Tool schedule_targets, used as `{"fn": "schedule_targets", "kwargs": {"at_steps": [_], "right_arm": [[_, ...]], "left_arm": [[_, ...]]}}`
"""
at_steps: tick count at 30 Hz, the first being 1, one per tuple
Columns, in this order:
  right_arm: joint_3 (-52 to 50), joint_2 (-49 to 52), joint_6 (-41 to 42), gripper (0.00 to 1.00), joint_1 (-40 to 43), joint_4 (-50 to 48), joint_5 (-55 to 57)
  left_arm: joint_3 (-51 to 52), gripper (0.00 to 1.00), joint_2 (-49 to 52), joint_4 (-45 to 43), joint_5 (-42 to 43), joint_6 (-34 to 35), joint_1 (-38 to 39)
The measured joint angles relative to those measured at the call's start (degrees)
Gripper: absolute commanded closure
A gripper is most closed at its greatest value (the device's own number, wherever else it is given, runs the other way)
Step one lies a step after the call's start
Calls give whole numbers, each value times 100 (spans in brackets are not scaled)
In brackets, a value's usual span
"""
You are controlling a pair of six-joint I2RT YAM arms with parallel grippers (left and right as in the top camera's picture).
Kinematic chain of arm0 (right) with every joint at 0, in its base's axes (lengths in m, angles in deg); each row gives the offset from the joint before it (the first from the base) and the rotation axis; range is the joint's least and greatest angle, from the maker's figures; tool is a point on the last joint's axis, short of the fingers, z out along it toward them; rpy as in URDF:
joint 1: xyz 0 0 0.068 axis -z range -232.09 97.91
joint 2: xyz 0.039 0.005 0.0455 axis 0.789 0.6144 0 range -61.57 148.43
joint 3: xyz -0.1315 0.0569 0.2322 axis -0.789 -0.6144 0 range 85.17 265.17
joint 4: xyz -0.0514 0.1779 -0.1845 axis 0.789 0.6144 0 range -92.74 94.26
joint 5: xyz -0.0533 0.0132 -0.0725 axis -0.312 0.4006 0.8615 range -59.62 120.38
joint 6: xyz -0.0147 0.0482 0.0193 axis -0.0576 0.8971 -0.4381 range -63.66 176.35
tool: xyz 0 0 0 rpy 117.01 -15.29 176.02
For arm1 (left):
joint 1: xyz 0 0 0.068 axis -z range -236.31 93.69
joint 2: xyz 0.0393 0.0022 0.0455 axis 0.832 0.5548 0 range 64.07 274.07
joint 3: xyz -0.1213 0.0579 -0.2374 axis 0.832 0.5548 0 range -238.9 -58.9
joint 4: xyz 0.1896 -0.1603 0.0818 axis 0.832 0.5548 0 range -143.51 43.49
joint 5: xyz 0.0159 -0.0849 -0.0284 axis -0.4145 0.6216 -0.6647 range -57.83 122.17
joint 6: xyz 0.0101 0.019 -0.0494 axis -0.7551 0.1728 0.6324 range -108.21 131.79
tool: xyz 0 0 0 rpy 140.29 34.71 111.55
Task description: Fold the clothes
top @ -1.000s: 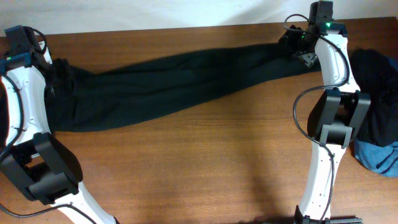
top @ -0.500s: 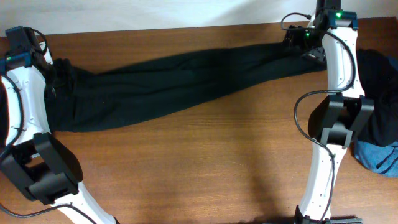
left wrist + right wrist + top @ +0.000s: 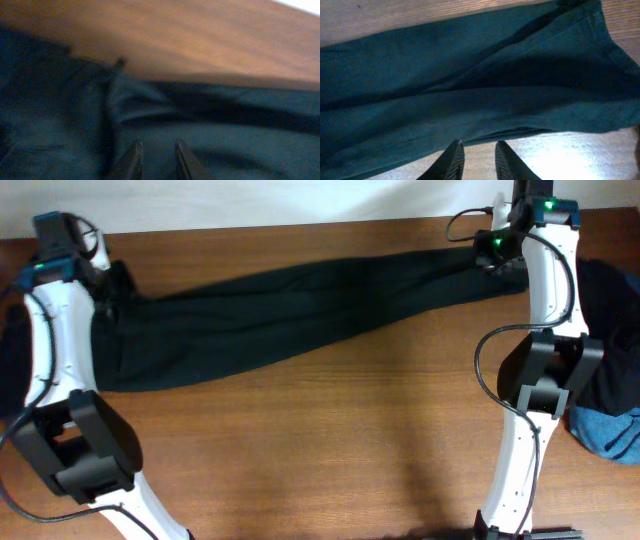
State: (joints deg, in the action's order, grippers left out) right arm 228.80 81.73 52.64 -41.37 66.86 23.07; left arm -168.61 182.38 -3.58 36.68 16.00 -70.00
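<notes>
Black trousers (image 3: 280, 315) stretched flat, blue piece (image 3: 608, 432) cropped at edge

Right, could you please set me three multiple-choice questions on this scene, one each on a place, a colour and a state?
1. Where does the blue piece lie? A: at the table's right edge. B: in the middle. C: at the left edge.
2. What colour are the long trousers? A: white. B: red. C: black.
3. How do the trousers lie? A: folded in half. B: stretched out full length. C: rolled into a ball.
Answers: 1 A, beside the dark pile there; 2 C, the cloth is black; 3 B, they span the table unfolded.
</notes>
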Motion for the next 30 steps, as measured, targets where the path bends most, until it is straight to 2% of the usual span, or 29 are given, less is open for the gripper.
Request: {"fn": "schedule_targets", "kwargs": {"at_steps": [4, 7, 19, 30], "right_arm": [[2, 234, -295, 91, -42, -76, 2], [2, 413, -446, 96, -107, -131, 2], [2, 774, -629, 96, -190, -433, 0], [70, 1073, -726, 96, -188, 7, 4]], "left_arm": [[0, 86, 129, -446, 66, 7, 273], [0, 87, 365, -695, 96, 7, 367], [0, 86, 1604, -953, 109, 7, 426], [0, 86, 1716, -872, 66, 7, 431]]}}
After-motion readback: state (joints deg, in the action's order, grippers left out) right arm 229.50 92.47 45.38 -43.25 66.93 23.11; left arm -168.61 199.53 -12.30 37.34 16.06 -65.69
